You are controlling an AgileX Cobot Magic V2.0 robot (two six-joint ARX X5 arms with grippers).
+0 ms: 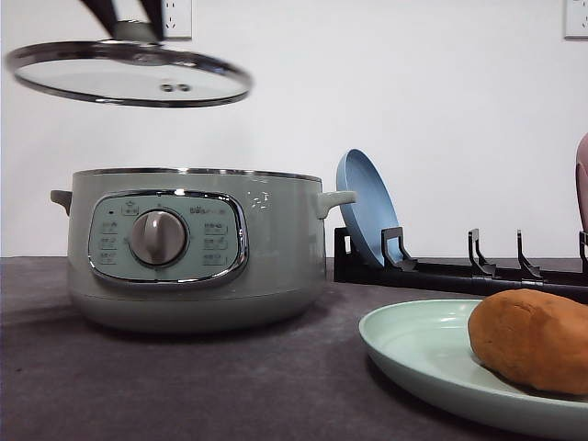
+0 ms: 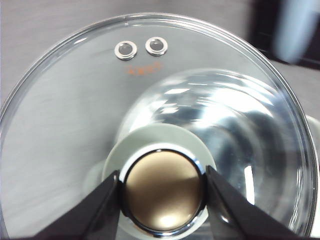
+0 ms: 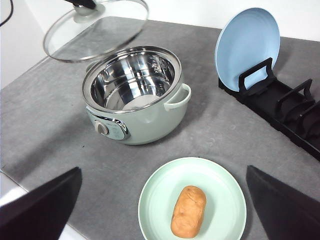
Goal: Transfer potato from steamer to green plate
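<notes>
potato (image 3: 188,211) lies on green plate (image 3: 157,195), steamer (image 3: 131,95) pot bare | left end effector (image 2: 162,192) clamps glass lid (image 1: 110,81) knob, aloft | right end effector (image 3: 165,210) spread wide, empty | next: lower lid level, centred on rim.

Clear glass lid (image 3: 95,30) with chrome rim and glossy bronze metal knob (image 2: 164,190); steamer (image 3: 135,97) in smooth satin sage shell, polished steel bowl inside; green plate (image 3: 220,185) matt and smooth; potato (image 3: 189,211) dull, faintly rough; tabletop (image 3: 50,115) grey, matt, finely textured; rack (image 3: 280,107) black plastic.
</notes>
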